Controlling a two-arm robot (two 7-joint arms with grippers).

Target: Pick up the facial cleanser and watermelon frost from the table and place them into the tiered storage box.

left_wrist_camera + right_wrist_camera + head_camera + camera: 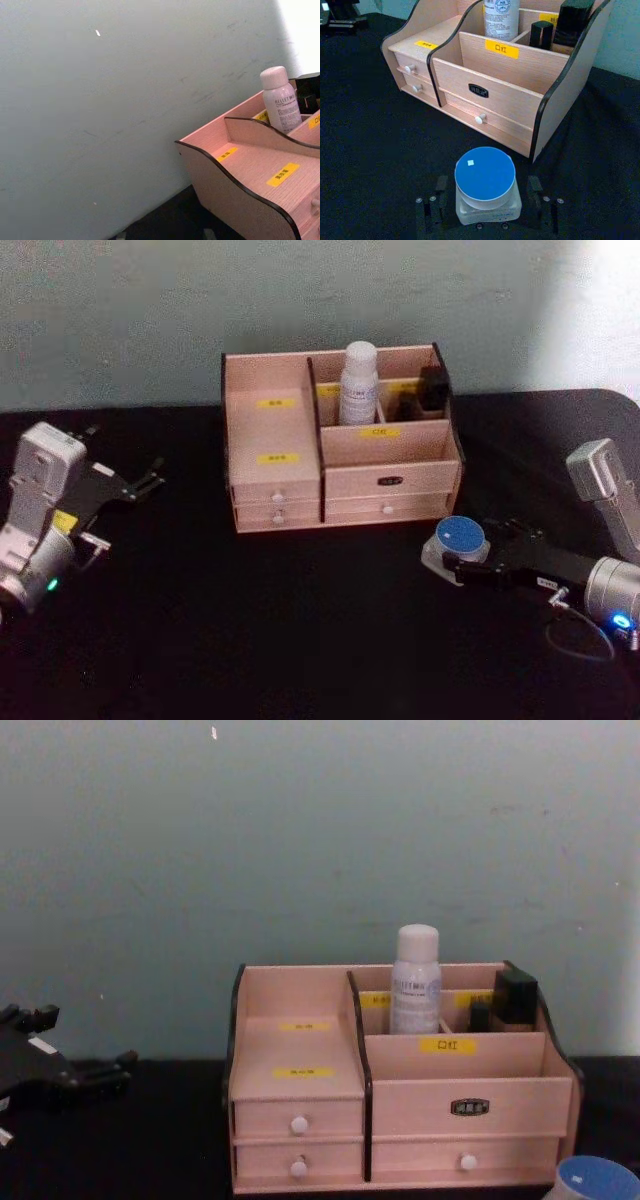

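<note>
Right gripper (458,555), head view: low on the black table (250,640) to the front right of the tiered storage box (350,480), jaws parted around the blue-lidded jar (459,536) standing there; a white bottle (359,385) stands upright in a rear compartment, dark containers (432,390) sit in the rear-right one, and the left gripper (120,502) is parked far left. Right wrist view: a narrow gap shows on each side of the jar (485,175), so nothing is clamped. Chest view: the bottle (416,980) rises above the box rim.
</note>
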